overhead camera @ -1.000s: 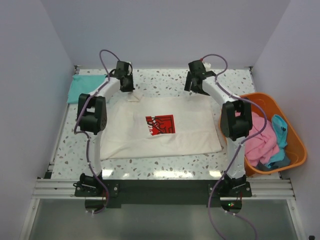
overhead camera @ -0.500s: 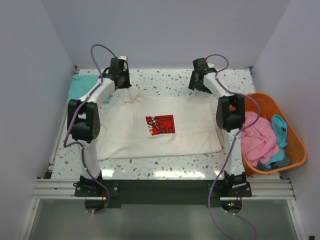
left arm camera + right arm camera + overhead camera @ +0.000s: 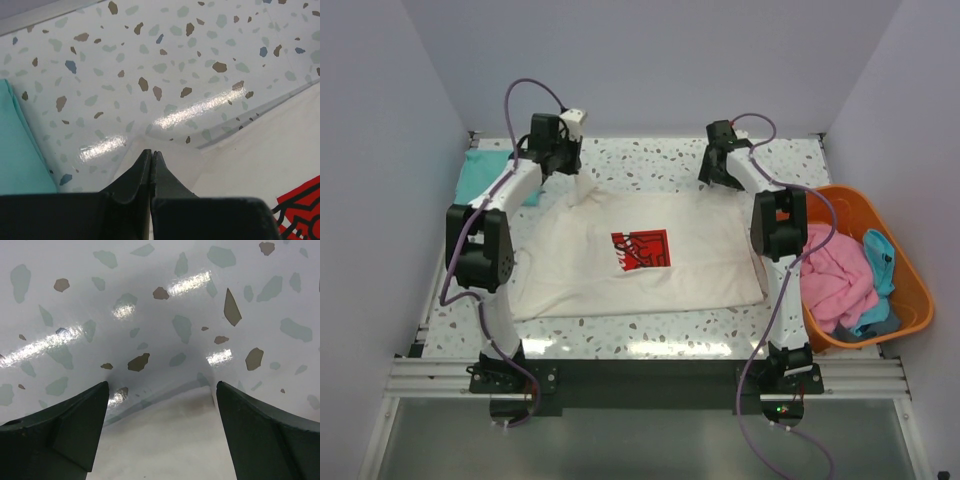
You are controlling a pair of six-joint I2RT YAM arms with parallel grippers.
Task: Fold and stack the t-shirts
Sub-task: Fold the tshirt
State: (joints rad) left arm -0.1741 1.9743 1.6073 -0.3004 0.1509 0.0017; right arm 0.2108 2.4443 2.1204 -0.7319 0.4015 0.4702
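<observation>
Both arms reach far across; left gripper [image 3: 151, 154] pinches a raised corner of the cream t-shirt [image 3: 700, 255], elbow swung further left than before; right gripper [image 3: 161, 385] gapes wide.

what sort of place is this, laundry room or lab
Most likely a robot lab cell, not a laundry: walls box in a speckled table, the left arm and right arm are bolted to a metal rail, and a cream shirt lies spread beside a basket of clothes.

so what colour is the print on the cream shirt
The print is red, best in the top view.
</observation>
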